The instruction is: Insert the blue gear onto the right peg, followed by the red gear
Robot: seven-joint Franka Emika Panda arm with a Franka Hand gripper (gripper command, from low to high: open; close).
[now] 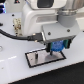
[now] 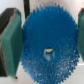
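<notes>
Here, pincer (image 1: 58, 48) grips blue gear (image 2: 47, 44) — above plate (image 1: 35, 59).

A glossy white tabletop (image 1: 15, 70) reflects light; the backdrop is dark.

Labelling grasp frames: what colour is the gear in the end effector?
Bright blue gear, clearest in the wrist view.

Counts: I'm seeing one blue gear (image 2: 47, 47), one gripper (image 1: 56, 50) with two green pads (image 2: 10, 42), and one white plate with a black border (image 1: 40, 58) sitting on one table (image 1: 15, 70). One robot arm (image 1: 42, 20) is showing in the exterior view. Pegs on the plate are too blurred to count; the red gear isn't showing in either view.
</notes>
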